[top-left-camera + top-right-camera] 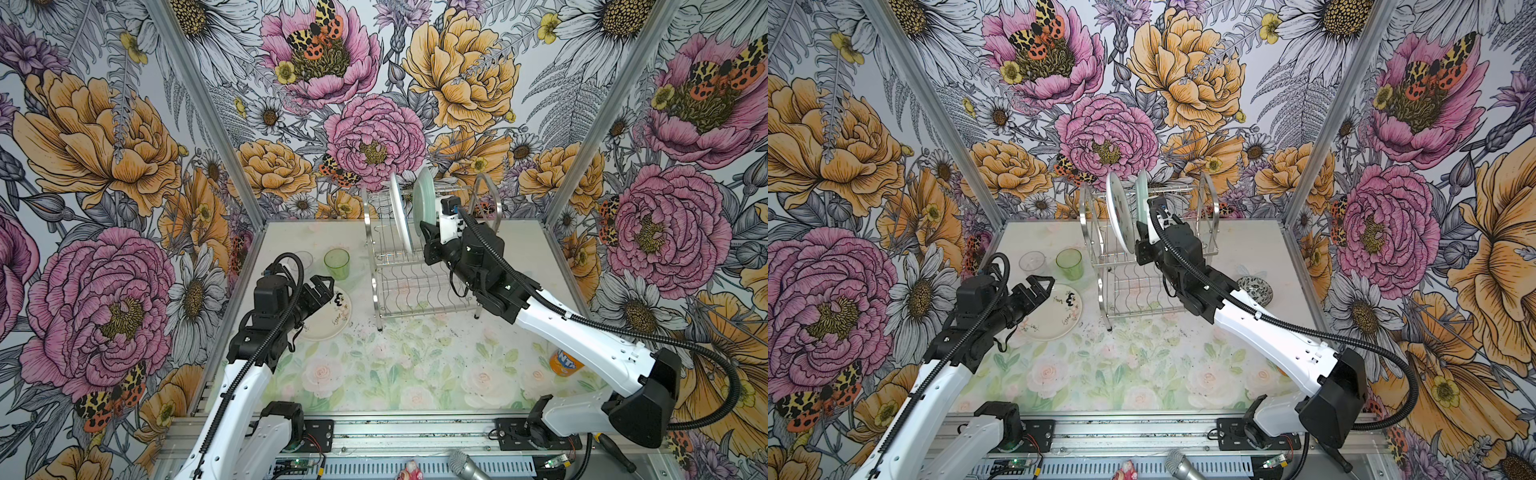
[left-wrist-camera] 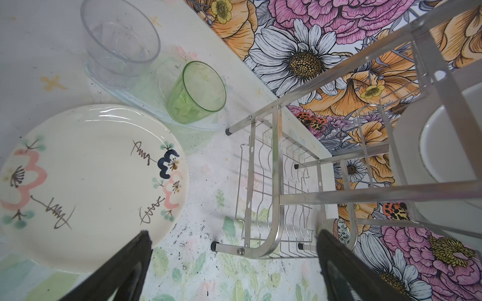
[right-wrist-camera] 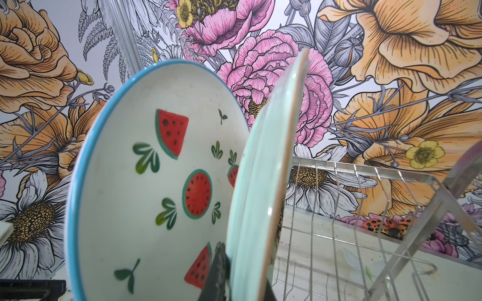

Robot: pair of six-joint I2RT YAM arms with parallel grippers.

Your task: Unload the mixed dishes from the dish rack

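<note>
The left claw [image 1: 330,289] hangs spread wide and empty above the near edge of the cream plate [image 1: 334,318]. In the left wrist view its two black fingers [image 2: 135,255] stand far apart. The cream plate lies flat on the worktop [image 1: 415,365], left of the rack [image 1: 376,286]. Behind it stand the clear tumbler [image 1: 1032,262] and, to its right, the green tumbler [image 1: 337,263], both upright and mouth up, near each other.

The rack's lower shelf is bare. On its upper shelf two plates stand on edge, close together but apart: the watermelon plate [image 1: 400,216] on the left and the aqua plate [image 1: 424,195] on the right.

The right claw [image 3: 242,273] is pinching the aqua plate at its lower edge. One finger [image 3: 219,268] sits in the gap between the two plates, and the other is mostly hidden behind the aqua plate. Whether that plate still rests in its slot cannot be told.

Right of the rack, a patterned bowl [image 1: 1255,289] sits on the worktop, partly hidden by the right arm. Nearer the front, a can [image 1: 565,361] shows beneath that arm.
</note>
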